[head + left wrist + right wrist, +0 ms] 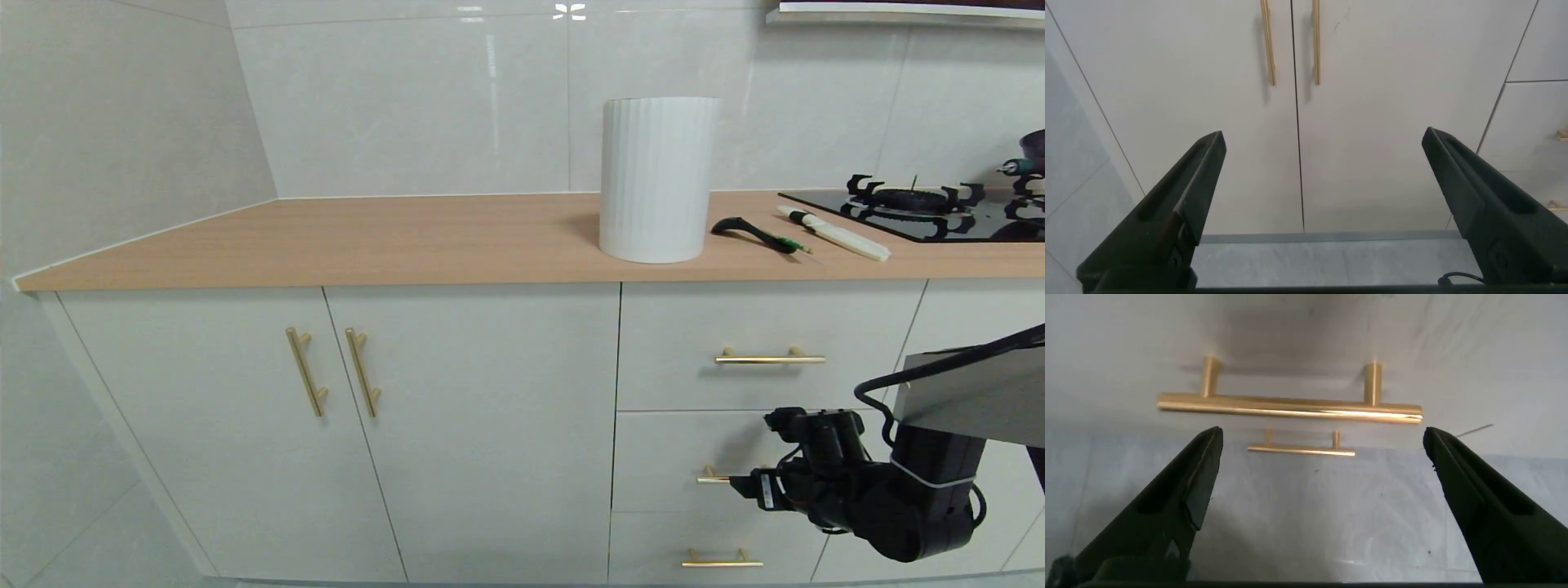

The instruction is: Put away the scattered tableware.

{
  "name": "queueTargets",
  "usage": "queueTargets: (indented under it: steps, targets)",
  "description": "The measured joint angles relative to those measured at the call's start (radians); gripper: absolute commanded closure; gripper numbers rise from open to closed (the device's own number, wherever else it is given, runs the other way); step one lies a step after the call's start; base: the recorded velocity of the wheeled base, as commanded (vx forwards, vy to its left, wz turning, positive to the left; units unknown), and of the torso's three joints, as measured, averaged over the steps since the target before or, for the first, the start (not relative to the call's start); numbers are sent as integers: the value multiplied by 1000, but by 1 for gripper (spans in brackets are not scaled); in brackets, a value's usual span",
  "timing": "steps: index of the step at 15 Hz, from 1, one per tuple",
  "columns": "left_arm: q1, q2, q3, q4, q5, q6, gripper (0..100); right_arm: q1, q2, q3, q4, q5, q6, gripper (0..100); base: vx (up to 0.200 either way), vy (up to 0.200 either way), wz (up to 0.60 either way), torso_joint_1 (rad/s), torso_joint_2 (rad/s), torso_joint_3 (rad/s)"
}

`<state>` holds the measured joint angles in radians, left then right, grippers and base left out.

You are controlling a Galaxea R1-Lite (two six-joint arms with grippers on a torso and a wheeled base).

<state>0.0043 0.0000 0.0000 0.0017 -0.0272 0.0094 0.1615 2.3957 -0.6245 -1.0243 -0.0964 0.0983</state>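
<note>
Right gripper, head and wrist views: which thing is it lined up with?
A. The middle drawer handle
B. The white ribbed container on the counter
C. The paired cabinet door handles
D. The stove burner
A: in the head view the right gripper sits level with the middle drawer handle, and its wrist view shows that gold bar close ahead of its open fingers, not grasped.

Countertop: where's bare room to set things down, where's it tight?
Free: the long stretch of countertop between the left wall and the white ribbed canister. Crowded: right of the canister, where the black utensil and the white utensil lie close together, with the hob just beyond. Only a small gap separates canister and black utensil.
</note>
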Motion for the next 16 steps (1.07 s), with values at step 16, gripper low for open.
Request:
queueTargets:
  steps: [16]
  targets:
    - [0,0,0,0,0,0,0,-30,102,-86,-36,-36,9,0,0,0,0,0,0,0]
